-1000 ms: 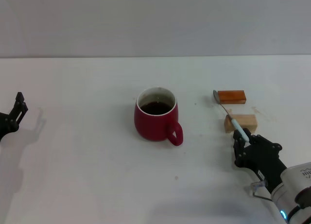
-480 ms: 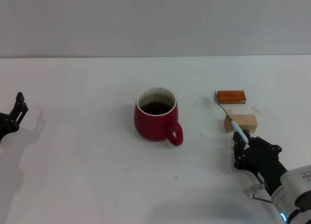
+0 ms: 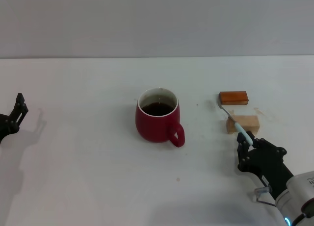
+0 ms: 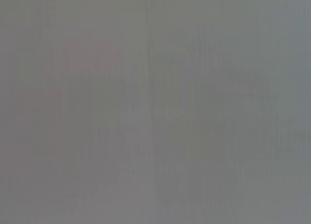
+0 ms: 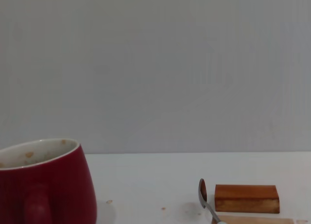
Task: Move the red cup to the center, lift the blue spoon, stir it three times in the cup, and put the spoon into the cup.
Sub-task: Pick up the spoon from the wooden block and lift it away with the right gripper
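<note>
One blue spoon point(image 3: 233, 119) is on the right half of the white surface point(image 3: 88, 177). Its long axis runs on a diagonal: the grey metal bowl is at the far end, pointing away from the robot and slightly toward the middle, just beside the near-left corner of the orange-brown block point(image 3: 233, 97), while the pale blue handle slants back toward the robot's right. The neck crosses the left end of the tan block point(image 3: 243, 124), so the spoon sits tilted, bowl end raised a little in the right wrist view point(image 5: 203, 192).

The right gripper point(image 3: 244, 143) is low at the near right, its dark jaws closed on the tip of the pale blue handle. The left gripper point(image 3: 17, 110) is parked at the far left edge, well apart from everything; its jaws stand apart, holding nothing.

One red cup point(image 3: 157, 115) stands upright near the middle of the surface, well left of the spoon and apart from it. Its loop handle points toward the robot and to the right. Dark liquid shows inside against the white lining.

Count: one cup, one spoon, two wooden blocks, two grippers. The two blocks lie side by side, each with its length across the surface, the orange-brown one farther from the robot, the tan one nearer, with a narrow gap between them.

The left wrist view shows only a flat grey field.
</note>
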